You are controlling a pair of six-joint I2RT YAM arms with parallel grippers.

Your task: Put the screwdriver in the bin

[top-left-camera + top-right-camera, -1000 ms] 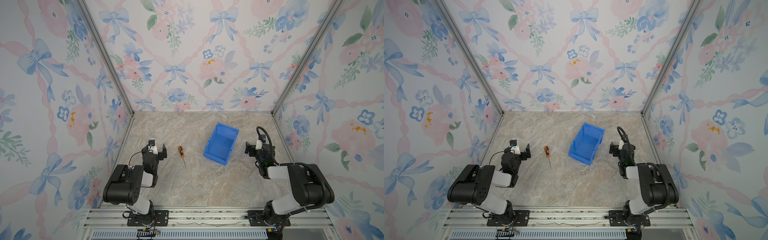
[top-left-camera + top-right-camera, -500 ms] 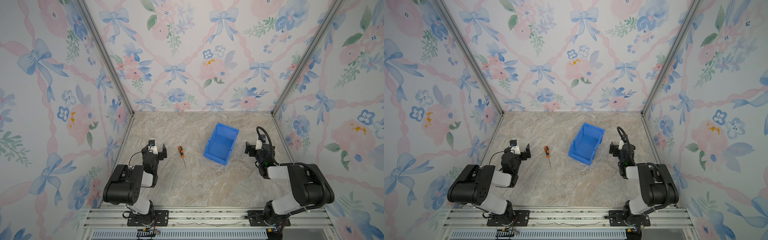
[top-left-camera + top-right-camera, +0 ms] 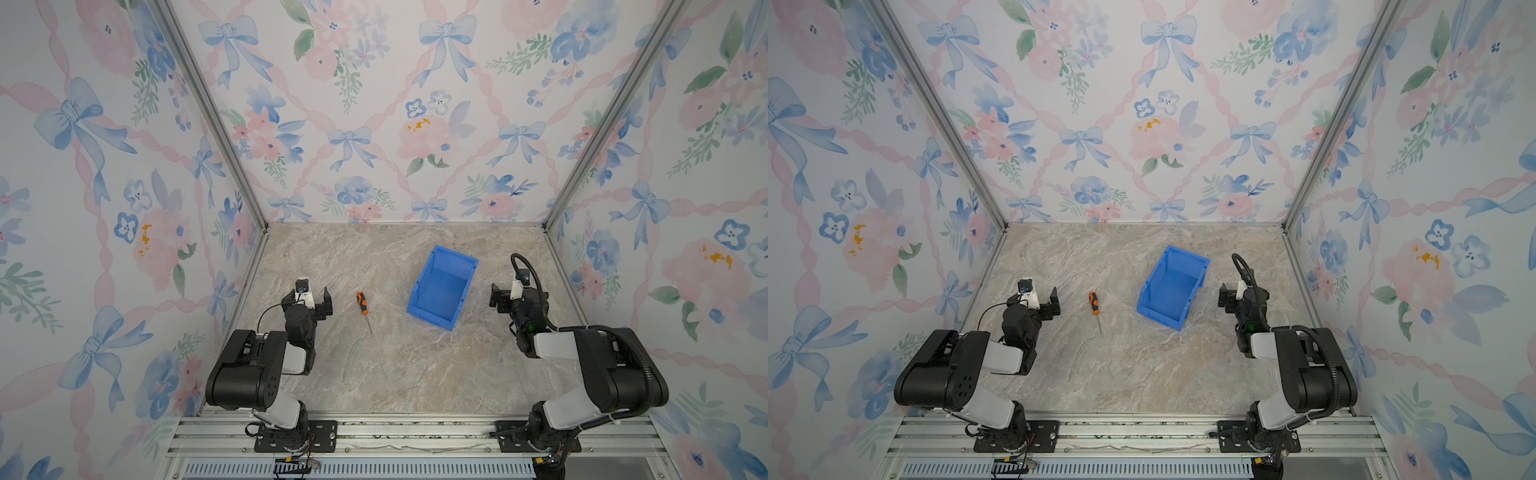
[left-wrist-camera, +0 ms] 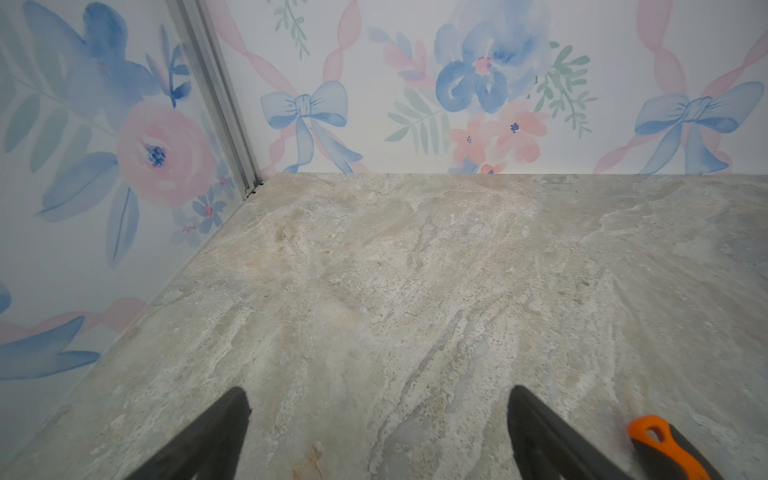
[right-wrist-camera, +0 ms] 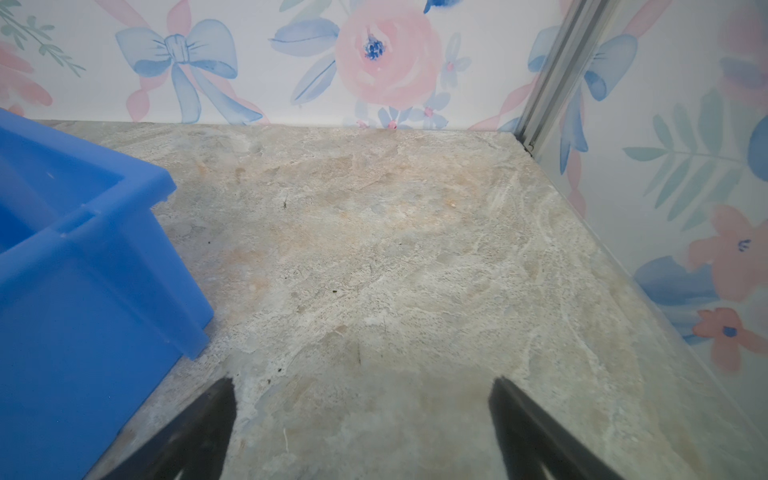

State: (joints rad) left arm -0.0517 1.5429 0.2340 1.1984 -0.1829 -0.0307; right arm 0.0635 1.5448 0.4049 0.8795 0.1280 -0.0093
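Screwdriver (image 3: 363, 305) (image 3: 1095, 305) lies flat on the worktop (image 3: 395, 365), outside the bin (image 3: 432, 316) (image 3: 1160, 318). In both top views it sits between the left end effector (image 3: 308, 296) and the bin, touching neither. Its orange-black handle points toward the back wall, its thin shaft toward the front rail.

Left end effector (image 4: 378, 395) is released: 2 fingers spread wide, nothing between them, low over bare worktop. In the left wrist view the handle end (image 4: 665, 449) shows just outside 1 finger.

Right end effector (image 3: 510, 293) (image 5: 363, 383) is also released, fingers spread, nothing held. It sits just beside the bin's right wall (image 5: 83, 291), not touching.

The bin stands upright, angled on the worktop, and no contents are visible in it. Both arms are folded low near their bases.
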